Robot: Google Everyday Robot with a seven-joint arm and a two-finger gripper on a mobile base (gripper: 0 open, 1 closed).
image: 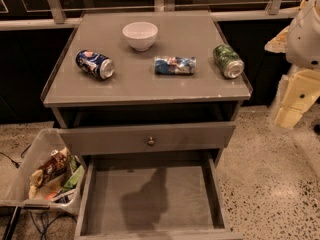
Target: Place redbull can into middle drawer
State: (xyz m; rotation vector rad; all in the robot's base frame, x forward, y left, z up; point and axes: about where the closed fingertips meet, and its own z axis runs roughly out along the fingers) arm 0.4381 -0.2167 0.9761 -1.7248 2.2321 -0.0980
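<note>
The redbull can (175,65), slim, blue and silver, lies on its side in the middle of the grey cabinet top (145,86). The middle drawer (150,211) is pulled out at the bottom of the view; its bare grey floor holds only a shadow. My gripper (295,101), a cream-coloured piece under the white arm (306,31), hangs at the right edge of the view. It is beside the cabinet's right side, well to the right of the redbull can, and touches nothing.
A dark-blue Pepsi can (95,64) lies at the left of the top and a green can (228,61) at the right. A white bowl (140,35) stands at the back. A closed drawer front with a knob (150,140) is above the open drawer. A bin of snack packs (45,179) stands left.
</note>
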